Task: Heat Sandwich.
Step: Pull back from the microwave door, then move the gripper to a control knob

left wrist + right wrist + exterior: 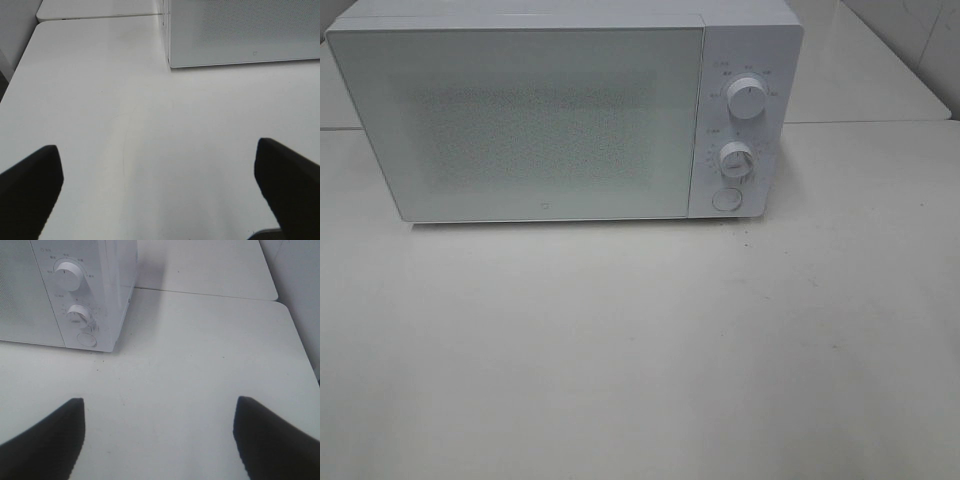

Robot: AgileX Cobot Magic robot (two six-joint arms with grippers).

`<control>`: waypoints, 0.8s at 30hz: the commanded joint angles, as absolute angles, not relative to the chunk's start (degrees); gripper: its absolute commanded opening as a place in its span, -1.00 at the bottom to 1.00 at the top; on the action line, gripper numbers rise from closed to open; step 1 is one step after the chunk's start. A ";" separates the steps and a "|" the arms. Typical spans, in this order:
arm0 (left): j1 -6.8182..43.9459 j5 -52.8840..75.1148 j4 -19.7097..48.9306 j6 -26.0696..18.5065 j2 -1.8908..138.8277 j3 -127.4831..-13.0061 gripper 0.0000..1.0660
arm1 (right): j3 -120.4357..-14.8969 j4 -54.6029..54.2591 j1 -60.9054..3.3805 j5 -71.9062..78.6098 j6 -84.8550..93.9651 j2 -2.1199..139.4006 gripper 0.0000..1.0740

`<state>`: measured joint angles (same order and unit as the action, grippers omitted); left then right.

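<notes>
A white bench (pixel 640 380) holds a white microwave (pixel 520 120) at twelve o'clock, door shut; another bench (pixel 860 80) sits behind at one o'clock; the left pincer (pixel 157 150) and right pincer (pixel 160 402) both stand apart, holding nothing; the sandwich is hidden, so I cannot tell where it is or which way it points.

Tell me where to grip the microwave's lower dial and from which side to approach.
I would pinch the lower dial across its round rim, coming straight at the front of the microwave with the open right gripper: it juts from the flat panel, nearest that arm.
</notes>
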<state>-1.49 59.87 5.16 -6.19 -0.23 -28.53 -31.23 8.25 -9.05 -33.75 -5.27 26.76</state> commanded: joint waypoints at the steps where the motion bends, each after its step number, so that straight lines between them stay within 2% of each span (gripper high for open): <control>1: -1.60 58.96 5.44 -6.02 -1.78 -28.42 0.87 | -31.34 8.37 -8.65 -26.99 -6.25 32.60 0.42; 9: -1.60 58.96 5.44 -6.02 -1.78 -28.42 0.87 | -31.34 8.37 -8.65 -17.07 -6.42 42.00 0.42; 24: -1.60 58.96 5.44 -6.02 -1.78 -28.42 0.87 | -31.34 8.54 -8.65 11.92 -7.68 65.49 0.42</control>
<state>-1.49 59.87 5.16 -6.19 -0.23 -28.53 -31.23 8.25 -9.05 7.91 -7.62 63.77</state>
